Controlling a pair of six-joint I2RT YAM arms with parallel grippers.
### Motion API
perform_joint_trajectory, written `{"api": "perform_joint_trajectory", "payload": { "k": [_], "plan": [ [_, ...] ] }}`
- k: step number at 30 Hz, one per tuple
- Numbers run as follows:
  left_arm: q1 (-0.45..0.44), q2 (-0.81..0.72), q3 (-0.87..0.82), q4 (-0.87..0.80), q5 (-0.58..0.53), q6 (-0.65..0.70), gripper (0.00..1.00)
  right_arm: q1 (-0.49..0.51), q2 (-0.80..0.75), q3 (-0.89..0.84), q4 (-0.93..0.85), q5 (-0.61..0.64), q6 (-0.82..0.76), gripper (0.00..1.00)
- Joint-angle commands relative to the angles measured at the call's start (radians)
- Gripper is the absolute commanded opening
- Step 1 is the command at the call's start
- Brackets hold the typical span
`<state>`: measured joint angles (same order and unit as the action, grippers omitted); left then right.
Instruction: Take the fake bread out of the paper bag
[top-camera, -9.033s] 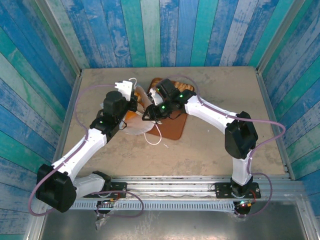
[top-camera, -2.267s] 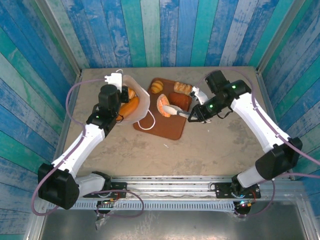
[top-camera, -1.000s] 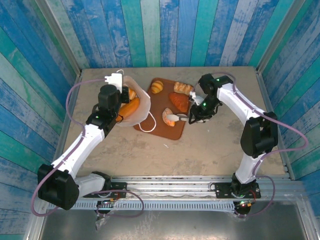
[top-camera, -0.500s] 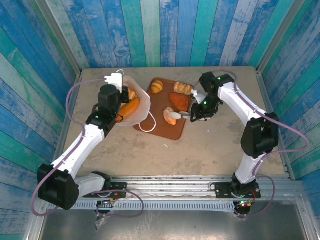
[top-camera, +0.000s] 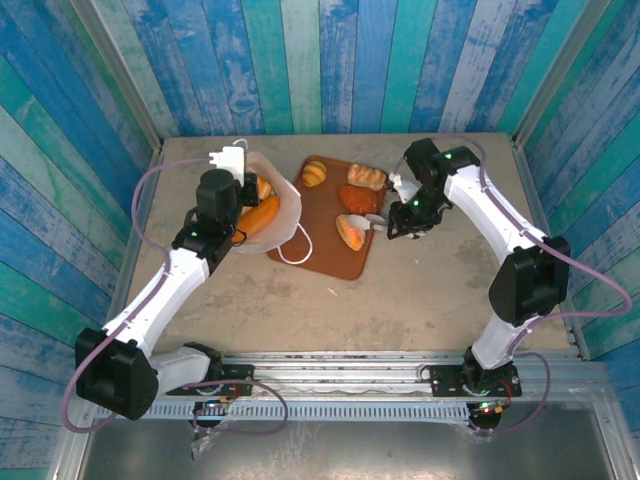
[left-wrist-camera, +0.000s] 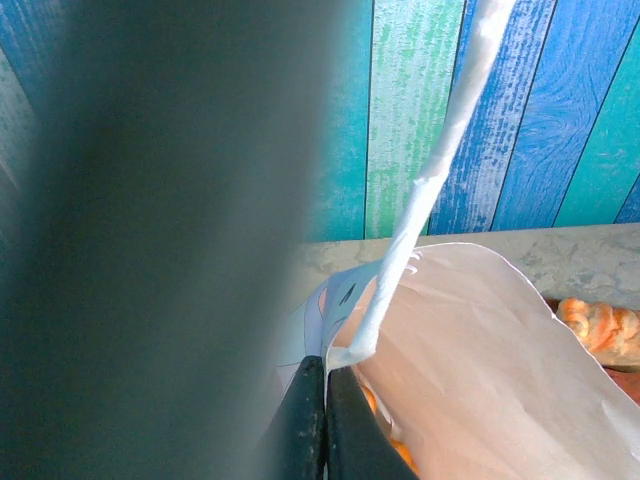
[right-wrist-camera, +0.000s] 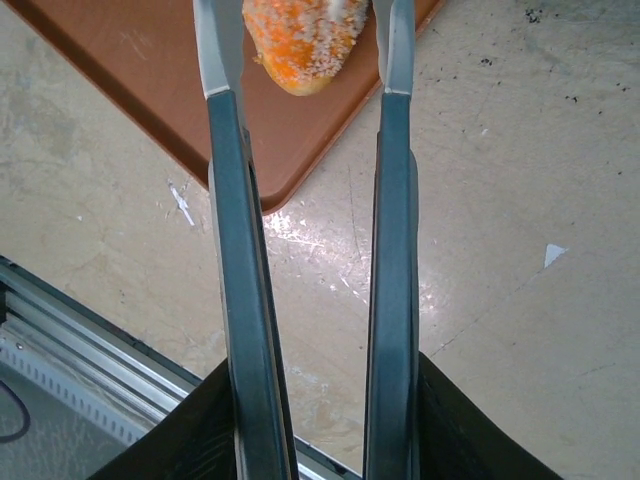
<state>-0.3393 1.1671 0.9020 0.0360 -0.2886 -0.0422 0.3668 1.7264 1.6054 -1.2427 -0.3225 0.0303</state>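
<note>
White paper sits pinched flat between the left gripper's (left-wrist-camera: 322, 405) two dark fingers. They're clamped tight on the rim of the paper bag (left-wrist-camera: 470, 370), propping its mouth open. On the other side, the right gripper's (top-camera: 381, 224) fingers (right-wrist-camera: 225, 200) stand apart with a roll, some of the tray and bare table (right-wrist-camera: 480, 200) showing between them. The roll, a sugary orange one (right-wrist-camera: 300, 35), sits right at the tips on the brown tray (right-wrist-camera: 130, 70). It looks let go, though there's no telling from here whether the pads brush it. Moving outward in the overhead view, the tray has four pieces on it: that roll, a reddish loaf (top-camera: 358, 198), a pale roll (top-camera: 366, 177) and a little croissant (top-camera: 314, 174) at the far end. The bag sits right up against the tray's left edge. At least two pieces of the fake bread are inside it, a long orange loaf (top-camera: 258, 213) and a smaller bun (top-camera: 264, 187) behind it. The pieces look like light, glossy, hard plastic, so they're probably slippery. Best bet is grabbing the long loaf across its narrow middle rather than end to end, coming in through the open mouth. The bag is thin and floppy, so the left arm's pinch on the rim is likely what stops it dragging along or collapsing.
</note>
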Motion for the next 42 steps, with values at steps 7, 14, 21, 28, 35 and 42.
{"api": "perform_joint_trajectory", "payload": {
  "k": [7,14,21,28,35,42],
  "plan": [
    [0.005,-0.061,0.003,0.049,0.002,-0.015,0.01,0.12,-0.053,0.048,-0.029,0.034,0.052,0.33],
    [0.005,-0.074,-0.004,0.048,-0.003,-0.017,0.01,0.225,-0.028,0.029,-0.026,0.059,0.084,0.32],
    [0.005,-0.078,-0.007,0.046,-0.004,-0.018,0.01,0.225,-0.007,-0.028,-0.027,0.088,0.08,0.31],
    [0.005,-0.079,-0.009,0.047,-0.006,-0.018,0.01,0.225,0.02,-0.062,-0.026,0.099,0.071,0.31],
    [0.005,-0.075,-0.006,0.049,-0.006,-0.018,0.01,0.225,0.042,-0.075,-0.045,0.149,0.068,0.31],
    [0.005,-0.07,-0.002,0.05,-0.003,-0.016,0.01,0.225,0.056,-0.041,-0.077,0.223,0.083,0.31]
  ]
}}
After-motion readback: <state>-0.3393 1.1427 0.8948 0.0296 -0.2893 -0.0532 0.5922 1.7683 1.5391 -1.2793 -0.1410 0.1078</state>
